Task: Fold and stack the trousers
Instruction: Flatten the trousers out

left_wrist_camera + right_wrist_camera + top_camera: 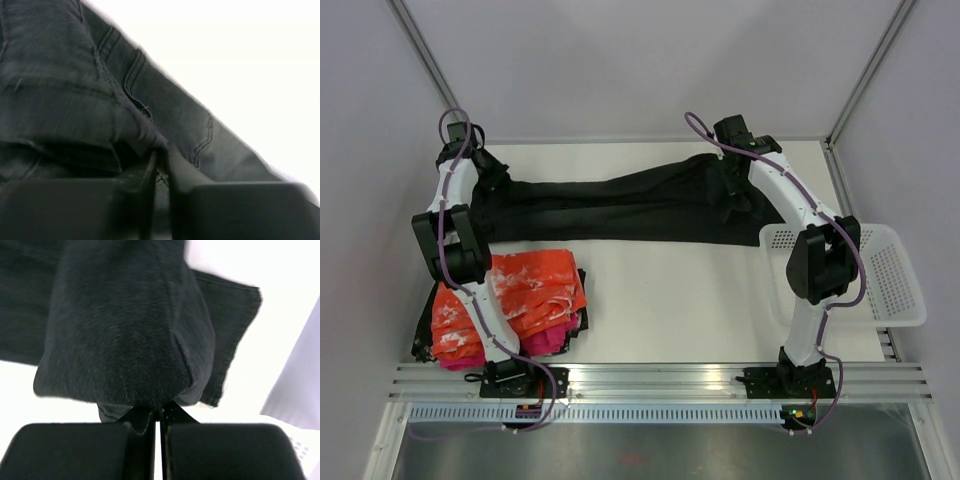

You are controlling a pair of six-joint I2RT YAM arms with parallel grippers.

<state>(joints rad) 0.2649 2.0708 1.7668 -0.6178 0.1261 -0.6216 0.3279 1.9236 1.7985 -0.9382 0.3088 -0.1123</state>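
Orange and white clothes (525,290) sit piled at the near left of the counter (670,300), with a white basket (895,285) at its right edge. Beyond them the black trousers (620,205) stretch across the counter. The left end effector (160,167) is pinched onto their waist end. The right end effector (160,412) is clamped tight on a raised leg hem.

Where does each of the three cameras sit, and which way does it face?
Top: above and behind the bases, looking down on the table; left arm and right arm show whole.
Left wrist: on the left arm, looking past the left gripper at the trousers it pinches.
Right wrist: likewise; the right gripper pinches a trouser fold.
Shared: all three see the trousers.
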